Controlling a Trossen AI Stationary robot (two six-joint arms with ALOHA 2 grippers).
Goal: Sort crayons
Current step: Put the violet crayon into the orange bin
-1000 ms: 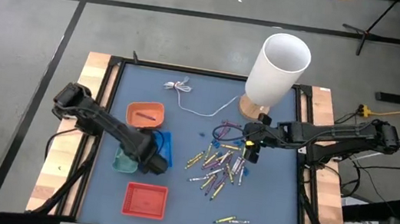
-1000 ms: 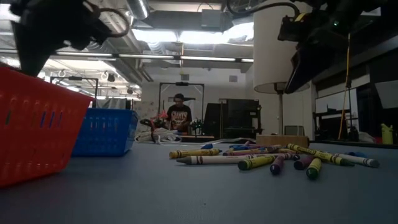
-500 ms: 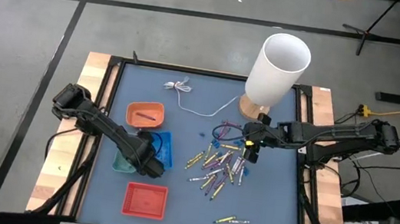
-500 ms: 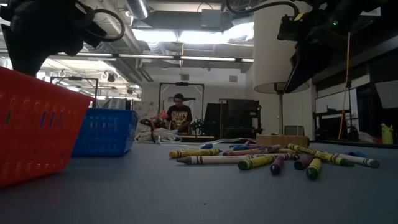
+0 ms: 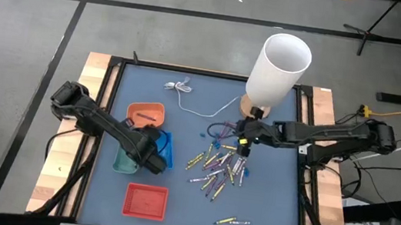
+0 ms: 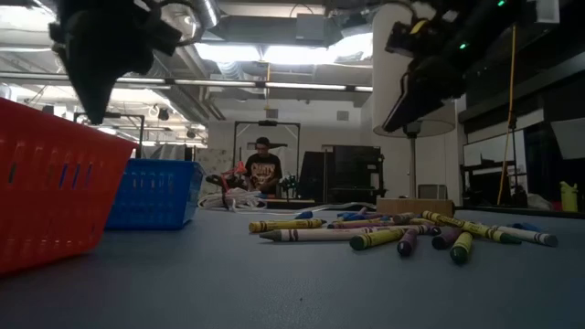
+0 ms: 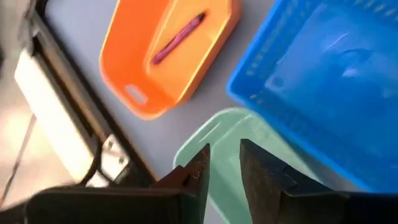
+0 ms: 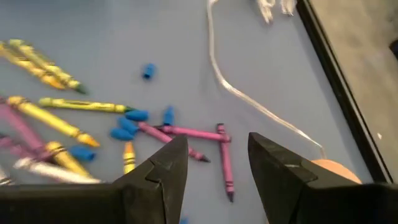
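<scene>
- Reaching in from the table's left edge, my left arm bends across to the trays; its left gripper hangs over the green tray, beside the blue basket.
- Its fingers stand a narrow gap apart, and I see nothing between them.
- My right arm stretches level from the right edge, with the right gripper above the upper end of the crayons, below the white cylinder.
- Its jaws are partly open and empty; pink crayons lie under them at crossing angles.
- Most crayons lie flat mid-table, long axes mostly slanting; two lie apart nearer the front edge, almost crosswise.
- One pink crayon lies diagonally in the orange tray.
- I can't make out what the blue basket holds; the left arm covers part of the green tray.
</scene>
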